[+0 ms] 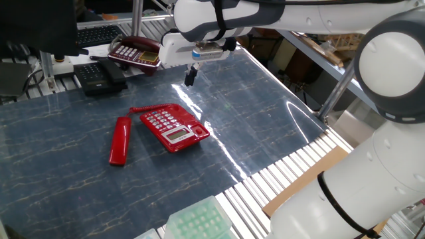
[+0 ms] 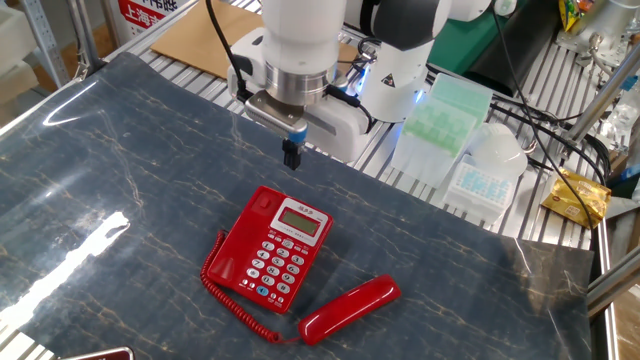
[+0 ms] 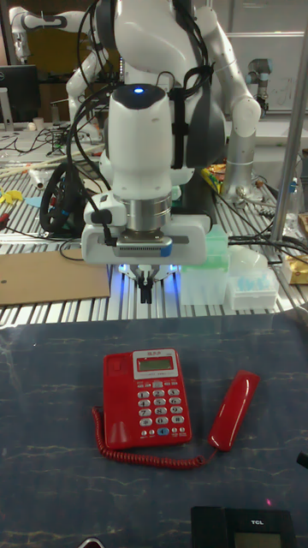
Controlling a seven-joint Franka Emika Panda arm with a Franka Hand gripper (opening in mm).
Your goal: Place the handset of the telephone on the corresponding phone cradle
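The bright red telephone [image 1: 174, 127] [image 2: 270, 250] [image 3: 145, 398] lies in the middle of the dark marbled table. Its phone cradle [image 1: 189, 118] [image 2: 243, 238] [image 3: 115, 398], the long strip beside the white keypad, has nothing in it. The red handset [image 1: 120, 140] [image 2: 350, 309] [image 3: 234, 409] lies flat on the table on the keypad side, apart from the base and joined to it by a coiled red cord. My gripper [image 1: 190, 76] [image 2: 292, 155] [image 3: 147, 294] hangs above the table beyond the phone's display end. Its fingers are shut with nothing held.
A dark maroon phone [image 1: 136, 52] and a black phone [image 1: 99, 74] [image 3: 244, 522] sit at one table edge. A green tip box [image 2: 440, 115] [image 1: 199, 222] and white containers [image 2: 490, 170] stand off the mat near the robot base.
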